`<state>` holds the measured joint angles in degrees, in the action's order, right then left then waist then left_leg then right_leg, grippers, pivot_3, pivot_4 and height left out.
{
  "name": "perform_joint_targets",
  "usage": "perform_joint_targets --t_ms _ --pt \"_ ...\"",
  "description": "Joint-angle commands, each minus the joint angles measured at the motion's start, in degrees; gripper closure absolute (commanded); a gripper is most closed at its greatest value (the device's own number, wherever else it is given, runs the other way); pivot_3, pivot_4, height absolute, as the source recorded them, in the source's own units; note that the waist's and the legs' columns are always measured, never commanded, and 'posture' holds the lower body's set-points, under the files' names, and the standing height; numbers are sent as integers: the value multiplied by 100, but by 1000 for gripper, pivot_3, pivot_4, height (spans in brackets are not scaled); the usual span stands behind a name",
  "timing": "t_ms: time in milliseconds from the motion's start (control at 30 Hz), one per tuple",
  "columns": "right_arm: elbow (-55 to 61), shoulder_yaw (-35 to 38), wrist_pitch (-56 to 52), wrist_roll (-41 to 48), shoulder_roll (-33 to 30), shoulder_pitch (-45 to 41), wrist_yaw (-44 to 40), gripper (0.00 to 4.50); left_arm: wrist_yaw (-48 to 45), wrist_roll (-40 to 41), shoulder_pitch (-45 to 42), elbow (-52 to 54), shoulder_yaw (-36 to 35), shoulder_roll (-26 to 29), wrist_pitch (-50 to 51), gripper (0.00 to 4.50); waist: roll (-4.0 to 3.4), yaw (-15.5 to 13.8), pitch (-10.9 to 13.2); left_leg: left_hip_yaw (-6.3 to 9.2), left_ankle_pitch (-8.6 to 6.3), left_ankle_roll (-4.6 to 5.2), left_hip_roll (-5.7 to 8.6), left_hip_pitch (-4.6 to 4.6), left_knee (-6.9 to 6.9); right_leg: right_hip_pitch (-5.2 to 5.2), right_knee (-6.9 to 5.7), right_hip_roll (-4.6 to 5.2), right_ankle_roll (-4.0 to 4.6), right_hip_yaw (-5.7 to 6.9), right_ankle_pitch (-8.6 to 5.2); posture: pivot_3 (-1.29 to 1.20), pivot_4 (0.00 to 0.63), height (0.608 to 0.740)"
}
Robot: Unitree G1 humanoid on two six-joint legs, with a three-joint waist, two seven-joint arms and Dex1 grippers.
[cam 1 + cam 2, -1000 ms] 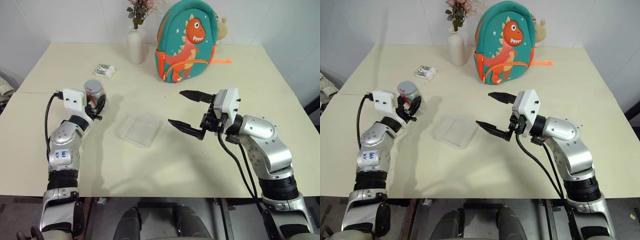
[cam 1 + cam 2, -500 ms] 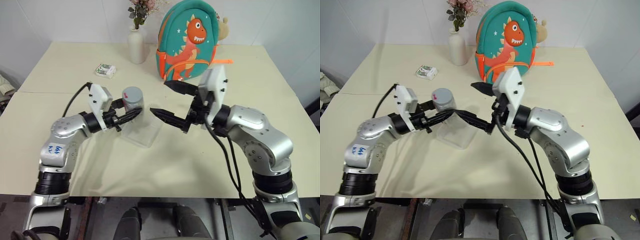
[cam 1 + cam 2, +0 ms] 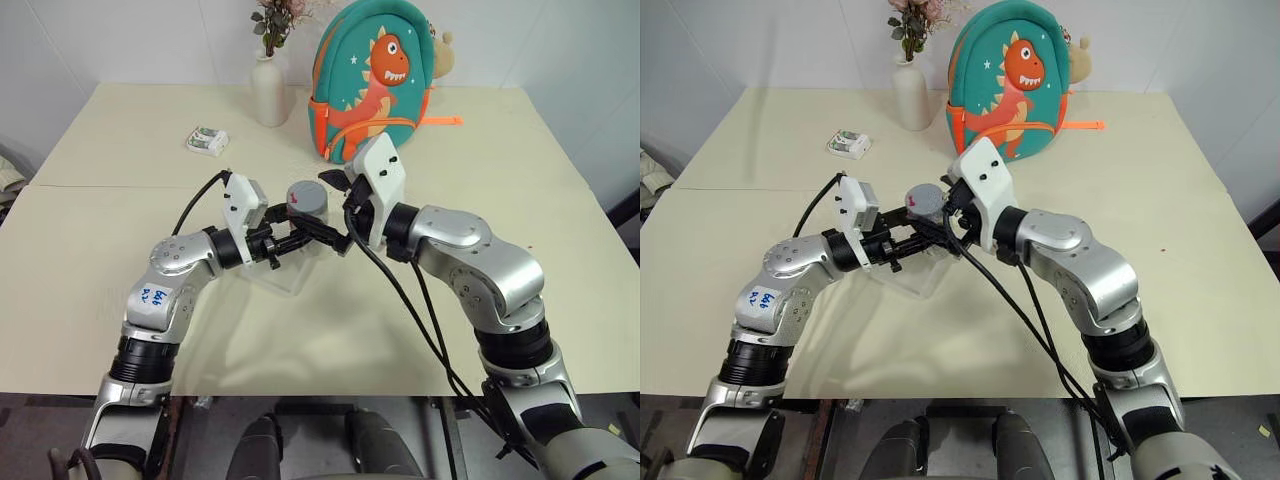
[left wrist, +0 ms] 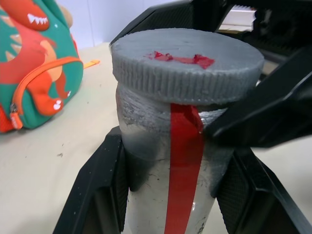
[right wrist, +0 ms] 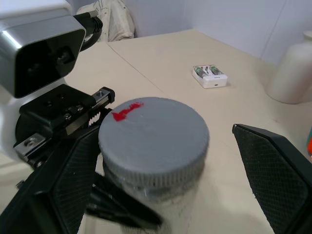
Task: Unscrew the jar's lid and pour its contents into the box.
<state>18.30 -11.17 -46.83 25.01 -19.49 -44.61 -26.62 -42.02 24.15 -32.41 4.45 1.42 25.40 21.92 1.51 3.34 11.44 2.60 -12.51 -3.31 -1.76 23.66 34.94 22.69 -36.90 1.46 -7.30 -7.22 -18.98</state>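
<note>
The jar [image 3: 305, 212] sits at the centre of the left eye view, upright and clear of the table, clamped low on its body between the left gripper's [image 4: 170, 195] black fingers [image 4: 105, 180]. Its lid [image 5: 153, 139] is on and looks fully seated. The right gripper [image 5: 165, 185] straddles the lid with its fingers spread wide, one to each side and neither touching it. Directly under the jar in the left eye view lies the box [image 3: 283, 277], flat on the table [image 3: 120, 130].

The risk, as I judge it, is that the right fingers close off-centre or too low and catch the jar's shoulder rather than the ribbed rim, so the twist turns the whole jar in the left grip. The held body is round, so slipping is plausible. A tilt once the lid loosens could spill pellets past the box.

The left wrist view shows the red stripe [image 4: 183, 161] down the jar's side and the finger contact. The right wrist view instead shows the lid's top and the packet [image 5: 209, 76] beyond.
</note>
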Motion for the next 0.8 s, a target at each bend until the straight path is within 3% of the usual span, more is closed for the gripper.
perform_joint_targets --t_ms 33,467,567,700,800 --pt "111 110 69 -32 74 -150 -14 0 39 -46 -50 217 -15 -47 -40 2534 0 7 0 0 0 0 0 0 0 0 0 0 0 0 0 0 150 740" --pt "177 359 70 190 260 -198 -110 0 41 -146 5 37 -30 -112 -134 2534 0 1 0 2 0 0 0 1 0 0 0 -1 0 1 0 0 150 740" --pt "157 362 82 185 271 -187 -126 545 40 -158 -11 34 -37 -122 -127 2534 0 3 0 2 0 0 0 1 -1 1 1 0 0 1 0 0 150 740" --pt "118 353 99 185 284 -172 -175 1864 37 -154 -63 40 -70 -125 -105 2534 0 5 0 2 0 0 0 1 -1 0 0 -1 0 1 0 0 150 740" --pt "69 327 118 195 261 -165 -262 1980 31 -148 -87 52 -83 -121 -92 2534 0 3 0 2 0 0 0 1 0 0 1 0 0 1 0 0 150 740"
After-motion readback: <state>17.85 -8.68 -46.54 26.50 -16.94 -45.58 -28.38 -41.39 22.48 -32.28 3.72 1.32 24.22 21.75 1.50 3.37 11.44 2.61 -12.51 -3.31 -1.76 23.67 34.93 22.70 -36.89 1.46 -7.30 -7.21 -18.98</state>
